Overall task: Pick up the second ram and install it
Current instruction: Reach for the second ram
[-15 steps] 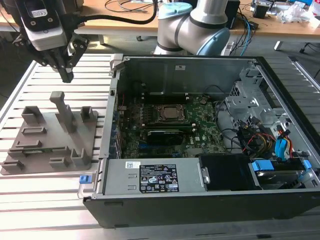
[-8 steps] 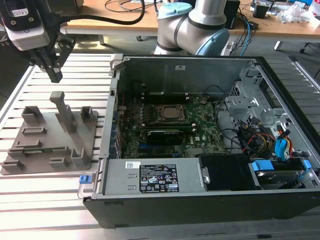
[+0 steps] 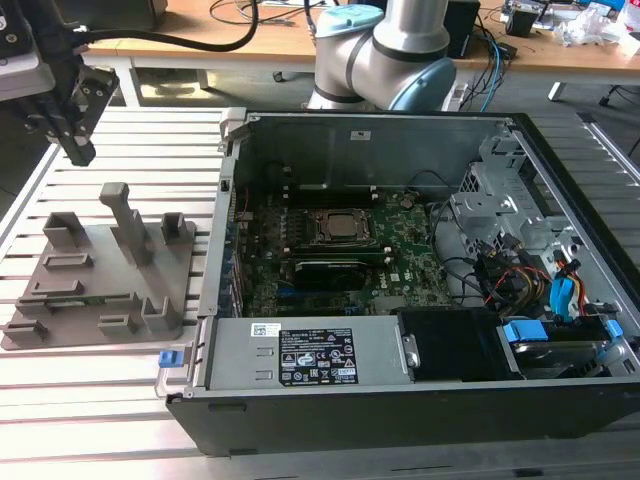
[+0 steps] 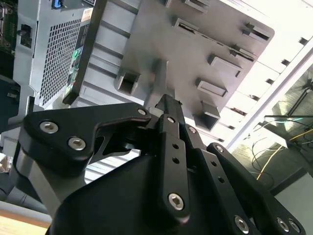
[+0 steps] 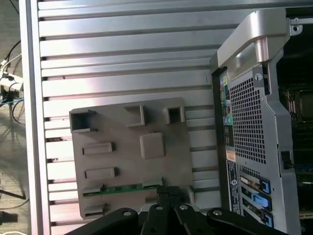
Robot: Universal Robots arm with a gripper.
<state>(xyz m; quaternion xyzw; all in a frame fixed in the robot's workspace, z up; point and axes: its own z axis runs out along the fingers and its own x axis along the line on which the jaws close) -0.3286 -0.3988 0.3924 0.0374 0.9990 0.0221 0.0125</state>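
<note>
Bright room, shiny metal, one dark box

Light comes from above and it's pretty even, so the ribbed table [image 3: 90, 400] glows near white in the exterior view and flat-out blows to pure white in part of the second wrist view. The grey fixture plate [image 3: 100, 270] throws only short soft shadows. Inside the computer case [image 3: 400, 135] it's much dimmer, with the motherboard [image 3: 340, 250] sitting in shade. Up close the black end effector [image 4: 167, 105] is a dark mass with little glints on its screws [image 4: 49, 127]. There's also a pinkish hot spot on the case's corner handle [image 5: 257, 46] in the first wrist view.
</note>
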